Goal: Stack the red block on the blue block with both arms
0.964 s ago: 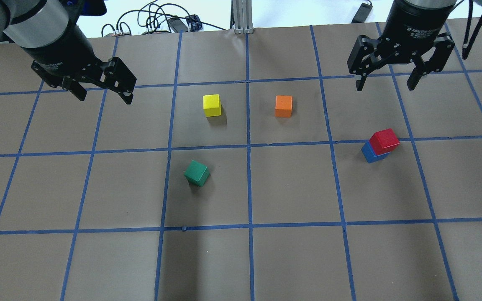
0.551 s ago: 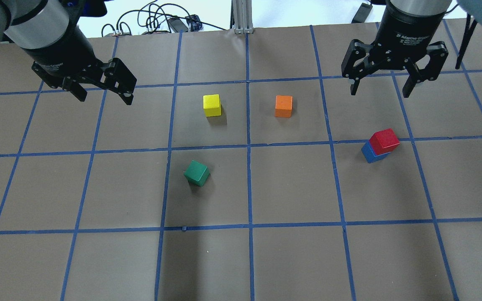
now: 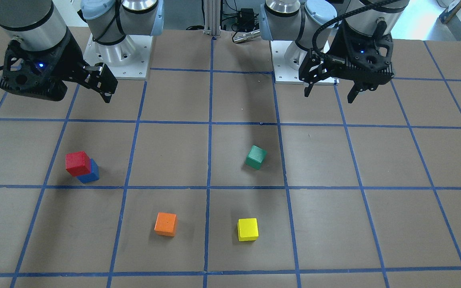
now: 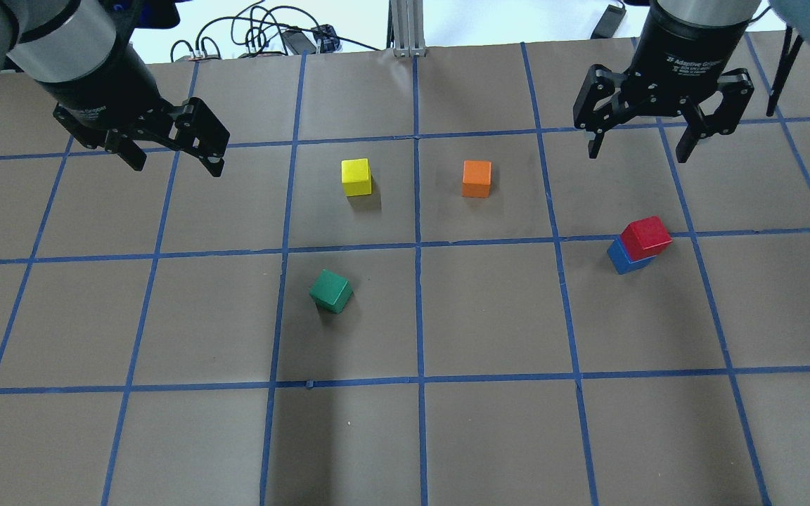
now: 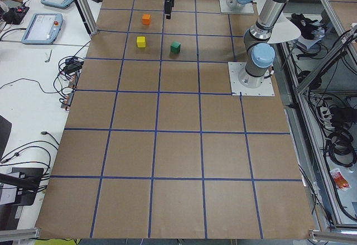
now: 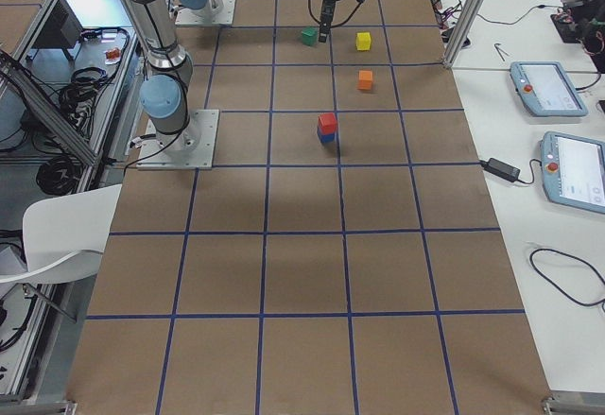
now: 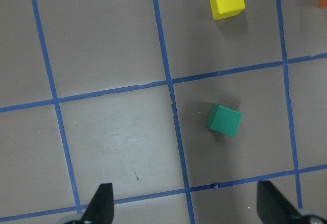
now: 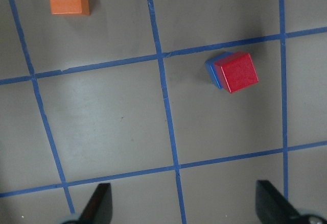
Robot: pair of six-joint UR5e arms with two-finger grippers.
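The small matte red cube [image 4: 646, 234] sits on top of the small solid blue cube [image 4: 621, 262], on the robot's right half of the brown paper-covered bench [image 4: 489, 436]. The red cube is shifted and turned a little on its base, so a strip of blue shows along one side in the right wrist view. The stack stands just beside one of the blue tape lines [image 4: 349, 247] that divide the bench into squares, close to a crossing.

The right pincer [image 4: 638, 154] hangs above the bench, beyond the stack and apart from it, its two black fingers spread wide with nothing between them. The left pincer [image 4: 176, 166] hangs over the far left squares, likewise spread wide and holding nothing.

Three other cubes lie on the bench, all well apart from the stack. A solid orange cube [image 4: 477, 178] is the nearest, in the diagonally neighbouring square, toward the middle and further from the robot. A solid yellow cube [image 4: 356, 176] lies one square further left. A solid green cube [image 4: 331, 291] lies nearer the robot, turned askew to the tape lines. Black cables [image 4: 257, 35] and an aluminium post [image 4: 405, 28] lie past the bench's far edge.
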